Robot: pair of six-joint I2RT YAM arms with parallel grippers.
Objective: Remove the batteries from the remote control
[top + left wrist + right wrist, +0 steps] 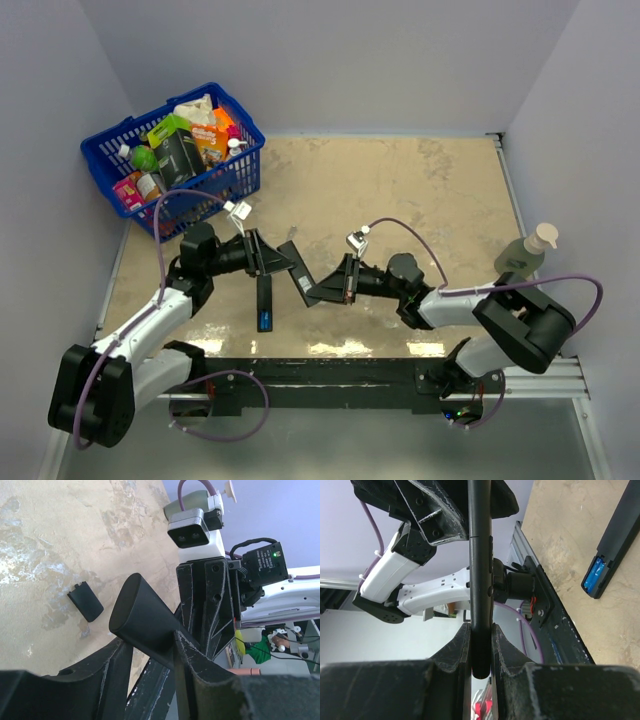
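Left jaws pinch one end of a slim black plastic remote control [145,620], right jaws its other end, holding it off the mottled beige desk [420,190]. Uneven pulling could twist it free. Bright blue batteries [596,575] sit in a second black remote [265,295] lying just beside it. A small flat black cover [85,601] also lies near it. Pale lilac walls [350,60] surround.

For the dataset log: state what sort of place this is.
Probably a robotics lab test cell: plain panel walls box in a worn tabletop, two robot arms sit on an aluminium rail, and a blue basket holds grocery props.
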